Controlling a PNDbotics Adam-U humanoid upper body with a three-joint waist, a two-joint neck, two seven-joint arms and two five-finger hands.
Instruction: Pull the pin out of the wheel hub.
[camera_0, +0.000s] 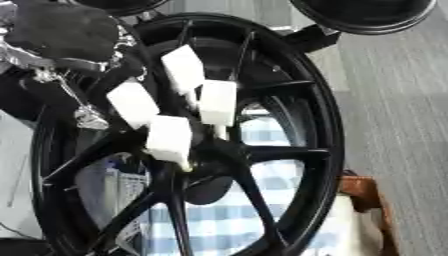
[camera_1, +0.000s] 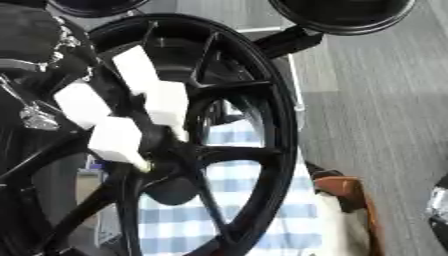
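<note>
Left eye view.
- Wheel (camera_0: 302, 100): black, spoked, standing on edge and filling most of the frame; its hub (camera_0: 210, 150) sits a little below the middle.
- Left hand (camera_0: 179, 105): comes in from the upper left over the wheel's face. Separate white blocks are bunched together around the hub. A pale, thin piece, apparently the pin (camera_0: 185, 165), shows just under the lowest white block, at the hub. Whether the fingers actually pinch the pin cannot be told.
- Arm (camera_0: 61, 30): black shell with silver joints, upper left.
- Checked cloth (camera_0: 219, 220): blue and white, seen through the spokes, low in the frame.
- Brown object (camera_0: 367, 192): beside the rim, lower right.
- Floor (camera_0: 402, 110): grey, to the right.

Right eye view.
- Same wheel (camera_1: 280, 115), shifted left.
- Same hand (camera_1: 131, 110), white blocks again clustered around the hub (camera_1: 166, 150).
- Dark round object (camera_1: 346, 15): top edge.
- Right hand: likely the silvery part low at the right edge; does not appear in the left eye view.
</note>
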